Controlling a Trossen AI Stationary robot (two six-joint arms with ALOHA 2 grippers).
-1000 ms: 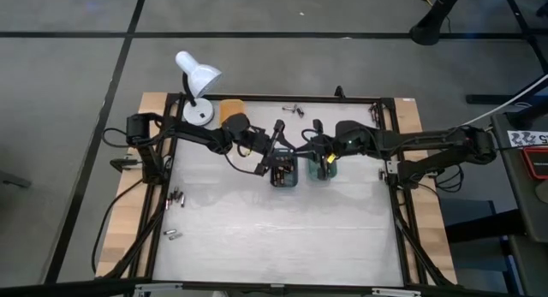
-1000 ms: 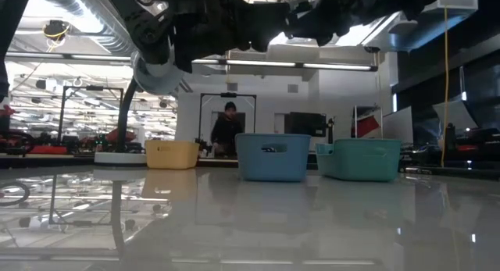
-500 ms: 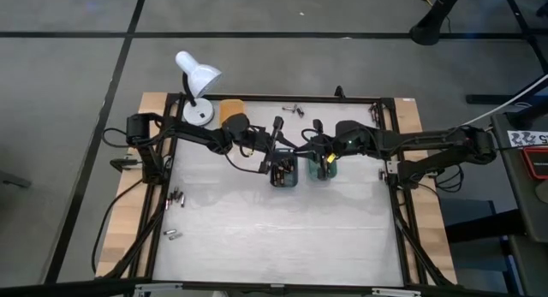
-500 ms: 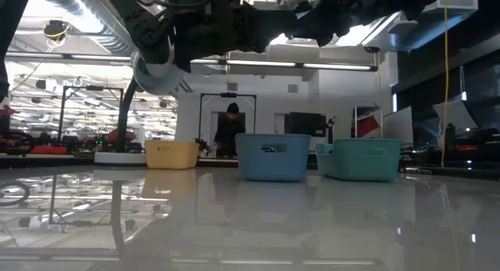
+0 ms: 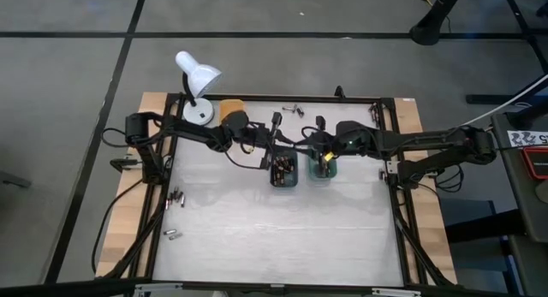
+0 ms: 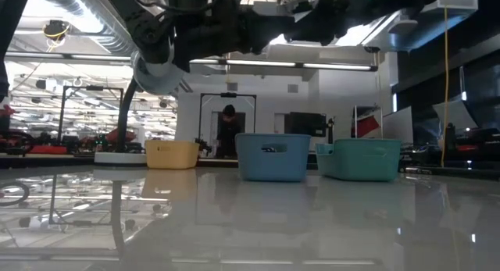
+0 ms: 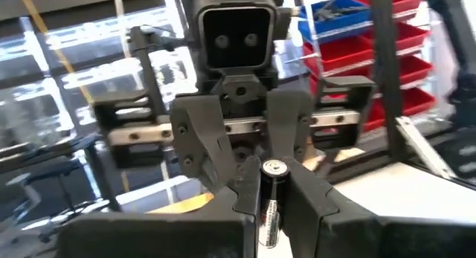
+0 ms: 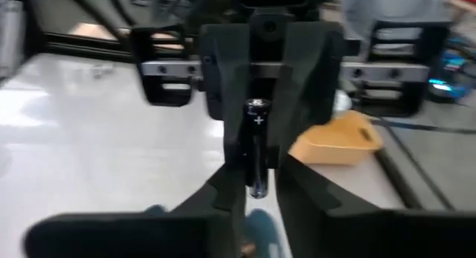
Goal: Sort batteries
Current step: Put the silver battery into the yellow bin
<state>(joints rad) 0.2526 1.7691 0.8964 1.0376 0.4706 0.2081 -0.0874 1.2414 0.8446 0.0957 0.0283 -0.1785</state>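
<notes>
A single battery (image 8: 256, 146), dark with a plus mark near its top, stands upright in the air between my two grippers, which face each other above the trays. My left gripper (image 7: 271, 206) is shut on it. My right gripper (image 8: 259, 185) comes from the opposite side; its fingers stand narrowly apart on either side of the battery's lower part, a small gap showing. Below them the dark teal tray (image 5: 283, 170) holds several batteries, with the green tray (image 5: 323, 167) beside it. The orange tray (image 5: 229, 109) sits at the far left. My left gripper pinches the battery's upper half between its two fingers. The fingers come about level from the table's left and lie across the battery. The battery stands upright, its silvery top cap (image 7: 273, 167) above the fingers, lifted clear over the trays.
A white desk lamp (image 5: 197, 79) stands at the far left corner. Loose batteries lie near the far edge (image 5: 294, 109) and by the left edge (image 5: 177, 197), (image 5: 172, 234). A person (image 6: 227, 130) stands in the room beyond the table.
My left gripper has tipped up a little, so more of the dark teal tray under it shows. My right arm has kept its place.
</notes>
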